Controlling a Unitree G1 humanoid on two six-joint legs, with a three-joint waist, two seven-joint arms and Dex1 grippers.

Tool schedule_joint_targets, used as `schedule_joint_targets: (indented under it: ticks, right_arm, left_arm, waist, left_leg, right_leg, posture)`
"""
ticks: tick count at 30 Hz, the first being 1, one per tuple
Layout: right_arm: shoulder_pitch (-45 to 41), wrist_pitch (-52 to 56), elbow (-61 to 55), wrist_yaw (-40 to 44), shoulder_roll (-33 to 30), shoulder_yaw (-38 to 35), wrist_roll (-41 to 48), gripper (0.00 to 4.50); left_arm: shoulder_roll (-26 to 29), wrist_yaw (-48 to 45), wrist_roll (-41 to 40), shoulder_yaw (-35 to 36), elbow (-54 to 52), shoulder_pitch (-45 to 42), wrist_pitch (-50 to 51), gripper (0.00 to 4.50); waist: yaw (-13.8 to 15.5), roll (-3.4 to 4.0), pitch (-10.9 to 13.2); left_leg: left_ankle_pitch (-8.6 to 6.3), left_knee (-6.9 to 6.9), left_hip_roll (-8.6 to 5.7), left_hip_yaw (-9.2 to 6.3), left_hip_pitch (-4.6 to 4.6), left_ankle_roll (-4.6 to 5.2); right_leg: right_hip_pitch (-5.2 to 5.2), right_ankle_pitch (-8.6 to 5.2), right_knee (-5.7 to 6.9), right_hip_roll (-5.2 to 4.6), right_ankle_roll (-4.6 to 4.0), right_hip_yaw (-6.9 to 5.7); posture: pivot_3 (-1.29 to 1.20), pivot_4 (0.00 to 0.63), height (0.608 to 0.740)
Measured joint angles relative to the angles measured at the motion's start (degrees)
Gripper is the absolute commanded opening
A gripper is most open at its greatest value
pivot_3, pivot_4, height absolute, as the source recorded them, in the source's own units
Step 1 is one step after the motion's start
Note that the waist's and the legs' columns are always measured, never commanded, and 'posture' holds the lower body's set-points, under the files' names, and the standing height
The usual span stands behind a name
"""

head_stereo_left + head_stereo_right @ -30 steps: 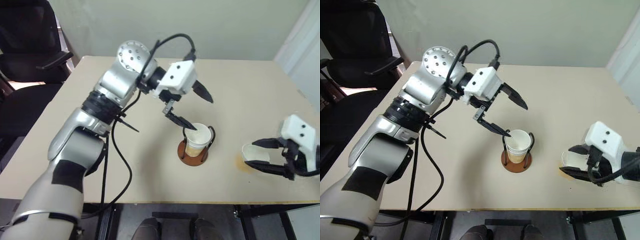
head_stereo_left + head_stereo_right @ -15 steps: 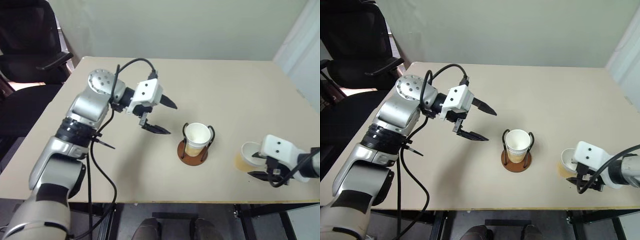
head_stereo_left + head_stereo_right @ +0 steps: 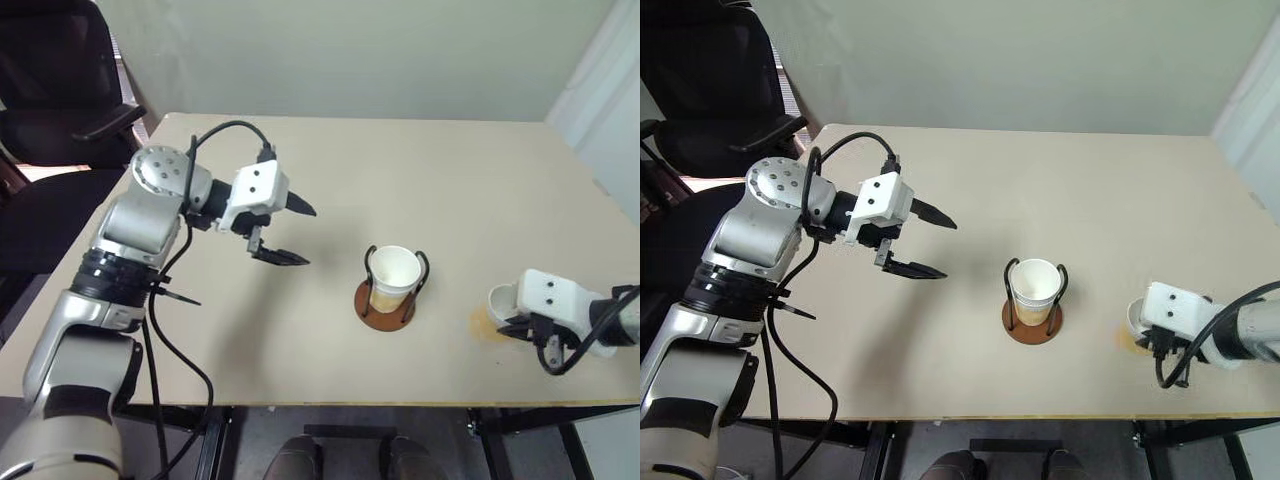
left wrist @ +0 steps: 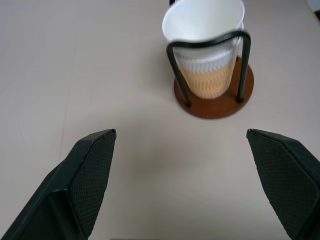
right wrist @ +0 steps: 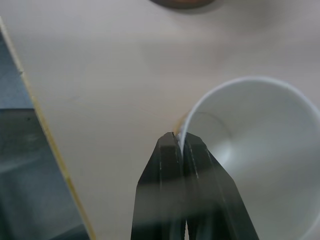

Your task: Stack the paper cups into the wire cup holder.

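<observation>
Pinching thin white cup rim (image 5: 200,102) between black jaws

The paper cups (image 4: 205,47) look matt, ribbed tan outside and smooth white inside, the wire cup holder (image 4: 214,97) has thin black wire over a smooth reddish-brown base, and the table (image 3: 450,180) is matt beige.

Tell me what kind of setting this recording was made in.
Probably an office or lab room set up for robot trials: a plain beige table against a bare pale wall, a black office chair beside it, and a wire cup holder as one of the few props.
</observation>
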Motion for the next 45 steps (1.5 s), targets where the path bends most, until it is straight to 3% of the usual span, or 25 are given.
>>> schedule_joint_targets:
  ticks: [4,6,8,12,17,27,31,37,45]
  right_arm:
    - [-17.3,0.5,2.9,4.4,-4.7,-1.2,5.2,0.04]
    - [-33.0,1.0,3.2,6.6,-4.5,2.9,8.7,0.04]
    - [-44.1,2.4,2.3,8.5,-1.8,8.7,10.1,0.04]
    - [-55.2,4.7,1.6,11.6,6.0,21.1,9.2,0.04]
    - [-59.7,4.3,2.4,13.9,11.8,29.5,4.2,0.04]
    - [-59.5,-1.7,5.2,17.6,15.8,35.6,-5.2,0.04]
    - [-59.1,-2.2,5.6,18.4,18.2,36.6,-7.1,0.95]
    - [-62.7,4.8,7.7,16.3,23.1,34.4,-5.6,3.02]
    - [-60.0,17.4,9.7,9.9,19.4,19.0,0.4,3.02]
  left_arm:
    - [0.8,0.0,-0.1,1.1,-1.4,1.8,0.2,4.5]
    - [0.9,0.0,-0.1,1.4,-2.1,2.5,0.7,4.5]
    - [1.1,0.0,-0.2,1.8,-2.7,3.0,1.3,4.5]
    - [0.9,0.0,-0.3,2.0,-3.4,3.2,2.2,4.5]
    - [0.8,0.0,-0.3,2.0,-3.8,3.4,2.5,4.5]
    - [0.7,0.2,-0.3,2.1,-5.3,4.0,3.3,4.5]
    - [0.7,0.2,-0.3,2.1,-5.8,4.0,3.3,4.5]
    - [0.7,0.3,-0.3,2.1,-6.1,4.1,3.4,4.5]
    - [1.6,1.9,0.2,3.6,-3.8,4.0,3.4,4.5]
  waist:
    - [-0.3,0.01,0.0]
    - [-0.7,0.01,0.0]
    - [-0.8,-0.14,-0.1]
    - [-1.0,-0.12,0.0]
    - [-0.8,-0.12,0.0]
    - [-0.9,-0.12,0.0]
    - [-1.0,-0.12,0.0]
    - [-1.1,-0.11,0.0]
    - [-0.9,-0.12,0.0]
  left_leg:
    - [0.03,-0.05,0.01,-0.03,0.0,-0.04]
    - [0.06,-0.13,0.01,-0.08,-0.01,-0.07]
    - [0.05,-0.12,0.08,-0.18,0.0,-0.08]
    - [0.06,-0.08,0.05,-0.19,-0.06,-0.08]
    - [0.05,-0.12,0.04,-0.27,-0.1,-0.08]
    - [0.06,-0.12,0.04,-0.26,-0.11,-0.08]
    - [0.06,-0.12,0.04,-0.25,-0.1,-0.09]
    - [0.07,-0.13,0.04,-0.26,-0.11,-0.1]
    - [0.06,-0.21,0.02,-0.25,-0.12,-0.11]
  right_leg:
    - [-0.06,-0.01,0.01,0.02,-0.09,0.02]
    - [-0.11,-0.04,0.03,0.05,-0.15,-0.04]
    - [-0.1,-0.12,0.04,0.15,-0.28,-0.12]
    - [-0.23,-0.12,0.08,0.12,-0.28,-0.1]
    - [-0.25,-0.14,0.04,0.06,-0.32,-0.14]
    - [-0.25,-0.16,0.08,0.05,-0.38,-0.15]
    - [-0.26,-0.16,0.09,0.05,-0.39,-0.15]
    - [-0.27,-0.16,0.07,0.05,-0.42,-0.16]
    - [-0.25,-0.2,-0.01,0.02,-0.47,-0.15]
  posture:
    - [0.0,0.15,0.74]
    - [0.0,0.15,0.74]
    - [0.0,0.15,0.74]
    - [0.0,0.15,0.74]
    - [0.0,0.15,0.74]
    - [0.0,0.15,0.74]
    - [0.0,0.15,0.74]
    - [0.0,0.15,0.74]
    - [0.0,0.15,0.74]
